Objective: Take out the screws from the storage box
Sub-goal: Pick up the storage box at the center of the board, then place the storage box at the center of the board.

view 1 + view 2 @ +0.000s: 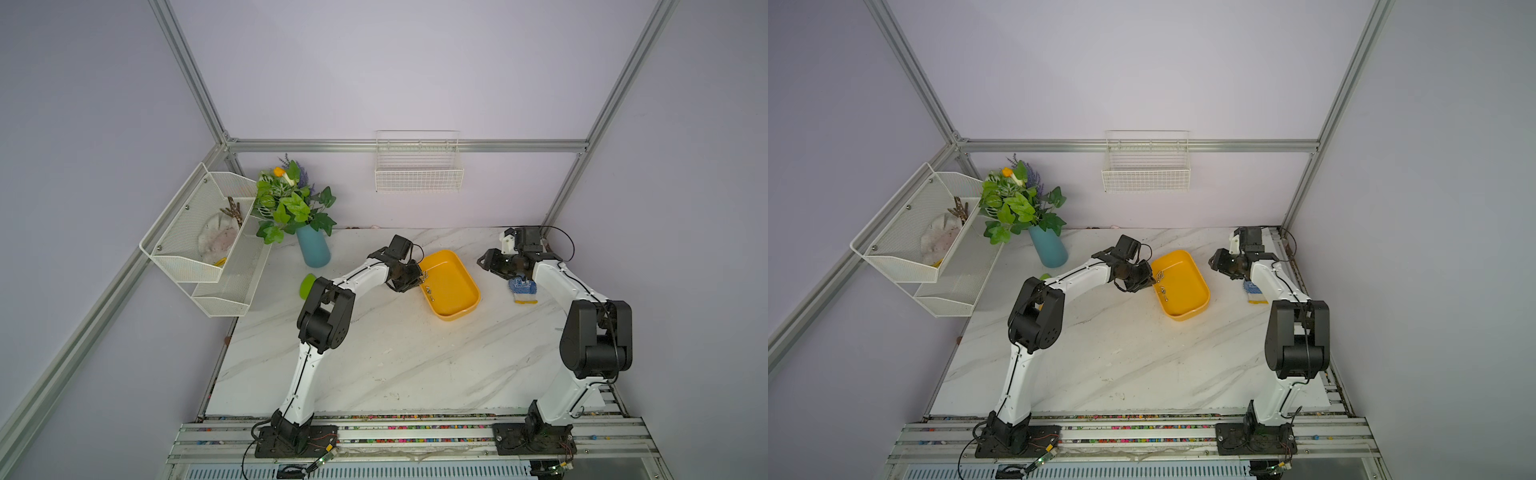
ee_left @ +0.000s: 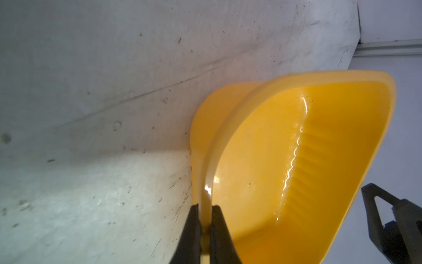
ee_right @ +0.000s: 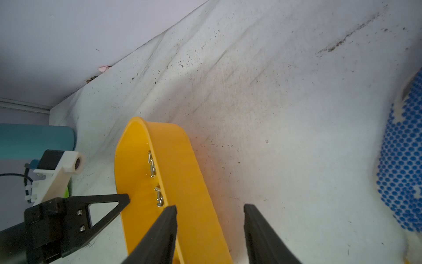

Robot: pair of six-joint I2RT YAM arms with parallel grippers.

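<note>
The left end effector (image 2: 205,206) pinches the rim of the yellow storage box (image 1: 453,286), its two black fingers (image 2: 194,228) pressed together on the plastic edge, one inside the wall and one outside. In both top views the box rests on the marble-patterned bench (image 1: 395,353), directly in front of this end effector (image 1: 419,277), which grips its long side.

The screws (image 1: 429,291) lie inside the box in two small silvery clusters, close to the clamped wall and just beside the left fingertips. The right wrist view shows them (image 3: 152,164) strung along the box floor, past the near wall of the box (image 3: 180,160). The left wrist view shows only a bare stretch of the box floor (image 2: 262,160).

The right end effector (image 3: 210,208) is spread and holds nothing. It hangs (image 1: 484,262) near the far long side of the box, opposite the left one. One of its fingers (image 3: 164,228) overlaps the box wall in its wrist view; whether it touches cannot be told.

A white work glove with blue dots (image 1: 523,289) lies on the bench beside the right end effector, partly under that arm's wrist. A teal vase of artificial greenery (image 1: 313,247) stands well behind the left end effector, and a small green object (image 1: 306,284) lies beside that arm's elbow.
</note>
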